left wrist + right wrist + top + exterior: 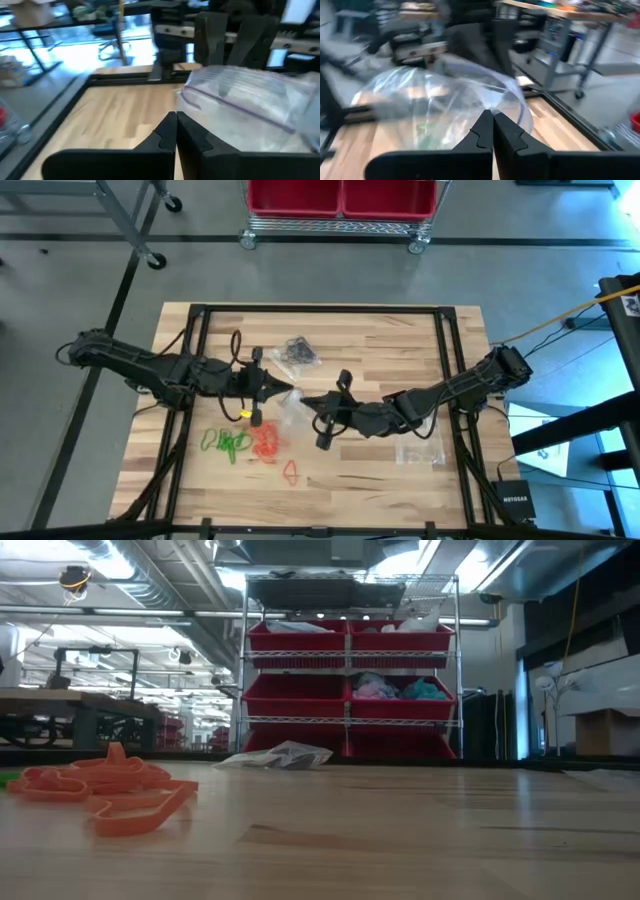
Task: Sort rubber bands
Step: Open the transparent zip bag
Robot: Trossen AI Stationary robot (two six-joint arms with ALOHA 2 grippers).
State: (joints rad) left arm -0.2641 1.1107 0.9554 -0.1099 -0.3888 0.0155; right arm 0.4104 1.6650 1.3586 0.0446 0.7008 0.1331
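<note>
A clear plastic bag [289, 409] hangs above the table's middle between my two grippers. My left gripper [291, 390] comes from the left and is shut at the bag's edge. My right gripper [306, 401] comes from the right and is shut on the bag's other side. On the wood nearer the front lie the rubber bands: a green heap [228, 443], an orange-red heap [266, 442] and one orange-red loop [291, 471]. In the low view the orange-red bands [105, 792] lie flat on the table, and neither gripper shows there. My left gripper has its shut fingertips [169, 125] on the bag's edge near the zip strip [186, 100], coming about level from the table's left. The tips hide the pinched spot itself. The bag billows beyond the fingers, clear of the table. My right gripper pinches the bag's thin film [492, 107] between its two fingertips, coming about level from the table's right. One layer or several, I cannot tell. The bag bulges out beyond the fingers, lifted off the wood.
A clear bag holding black bands [298, 352] lies toward the far side. More clear bags [420, 452] lie at the right. The black frame rails [440, 350] border the table. A wire rack with red bins [350, 670] stands beyond the far edge.
</note>
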